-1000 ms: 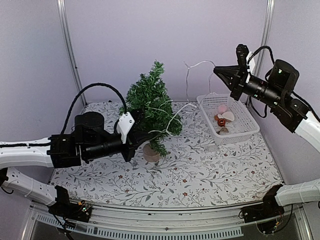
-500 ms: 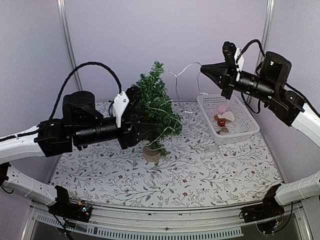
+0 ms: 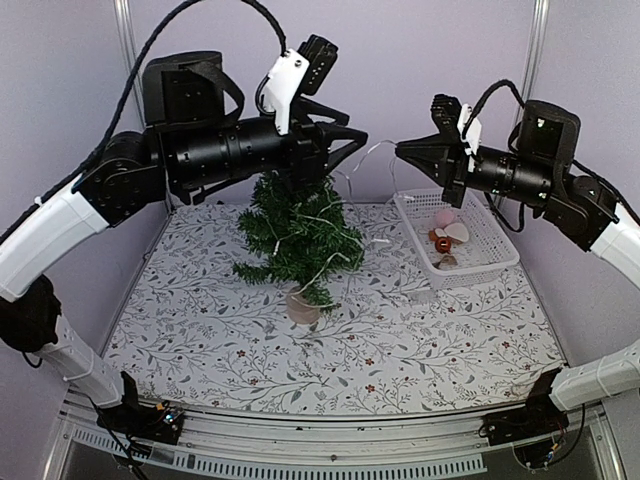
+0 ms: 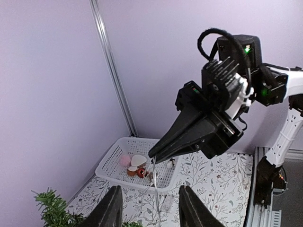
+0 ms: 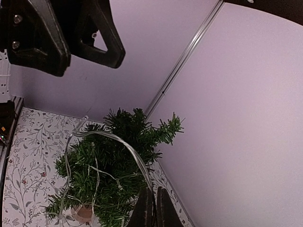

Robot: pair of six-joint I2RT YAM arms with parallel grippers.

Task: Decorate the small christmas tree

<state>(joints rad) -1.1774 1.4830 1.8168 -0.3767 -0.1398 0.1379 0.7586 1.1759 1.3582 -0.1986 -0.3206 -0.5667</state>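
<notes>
Your left fingers stand apart, empty, above the small christmas tree. Your right fingers pinch the white light string (it drapes across the branches).

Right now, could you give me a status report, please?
Left gripper open, above the small christmas tree. Right gripper shut on light string. Tree upright, string draped. Nothing blocking.

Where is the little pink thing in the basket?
Find the flowery table, then the white basket on its right side, past the small christmas tree. Inside lies the pink thing, round and the only pink one, beside a cream piece and a reddish-brown one.
</notes>
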